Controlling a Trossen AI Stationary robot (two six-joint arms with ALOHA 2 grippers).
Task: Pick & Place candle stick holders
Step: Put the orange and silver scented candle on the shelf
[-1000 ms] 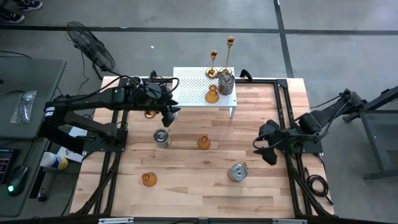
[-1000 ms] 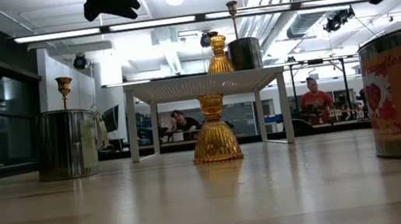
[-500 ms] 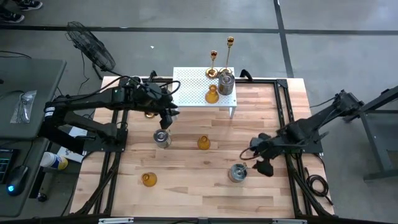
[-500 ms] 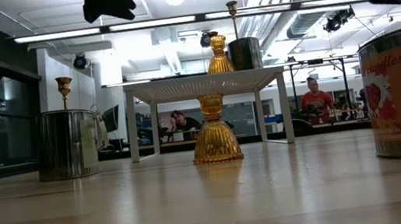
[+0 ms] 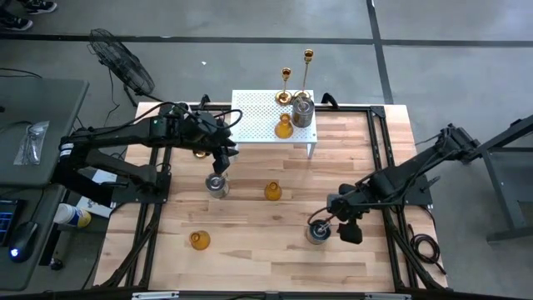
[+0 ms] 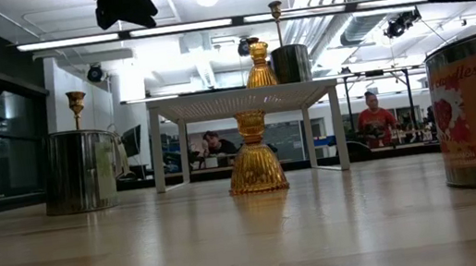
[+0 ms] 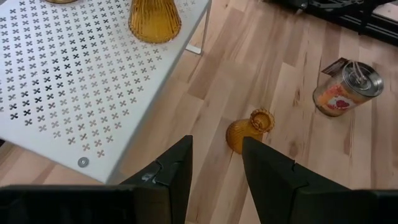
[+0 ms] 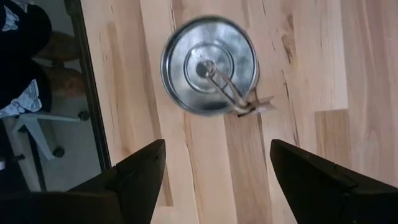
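My right gripper (image 8: pixel 214 180) hovers open just above a squat silver candle stick holder (image 8: pixel 209 65) that stands on the table at the near right (image 5: pixel 317 231). My left gripper (image 7: pixel 216 168) hangs open and empty over the table beside the white rack (image 5: pixel 271 121), above another silver holder (image 5: pixel 217 185). Amber glass holders stand on the table (image 5: pixel 273 191) (image 5: pixel 199 240) and on the rack (image 5: pixel 284 127). A third silver holder (image 5: pixel 302 111) and two gold sticks (image 5: pixel 286 83) (image 5: pixel 307 67) stand at the rack's far edge. Another gold piece (image 5: pixel 200 152) shows under the left arm.
The rack's legs (image 6: pixel 158 149) stand on the far middle of the wooden table (image 5: pixel 250 267). Black frame rails (image 5: pixel 379 150) run along both table sides. A fan (image 5: pixel 121 58) and a desk (image 5: pixel 33 125) stand off the left edge. People sit in the room beyond (image 6: pixel 373 119).
My right gripper has swung down and toward the table's near edge, tipping more steeply downward, and now hangs over the near-right silver holder. Its fingers have kept the same gap. No holder has moved.
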